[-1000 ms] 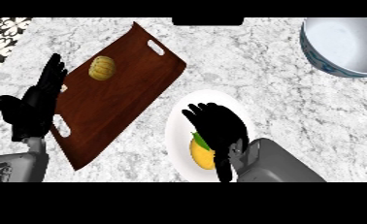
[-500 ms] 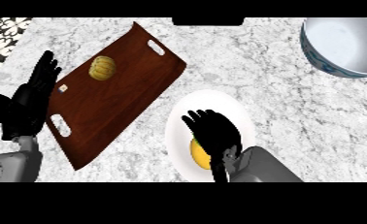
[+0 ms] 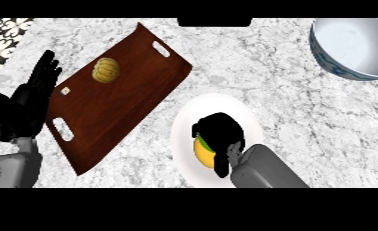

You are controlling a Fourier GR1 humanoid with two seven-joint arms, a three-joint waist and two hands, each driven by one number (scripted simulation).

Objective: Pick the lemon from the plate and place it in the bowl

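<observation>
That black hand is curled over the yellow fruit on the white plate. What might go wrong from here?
The right hand hides much of the yellow lemon, so its hold may be partial and the round fruit might roll off the white plate. The blue-rimmed bowl sits far across the marble counter, leaving a long carry for a slip.

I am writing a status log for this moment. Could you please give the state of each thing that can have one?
lemon: on the plate, under the right hand
plate: on the counter, holds the lemon
bowl: upright, nothing seen inside
tray: flat, carries a small round fruit
right hand: curled round the lemon
left hand: open, resting at the left edge
</observation>
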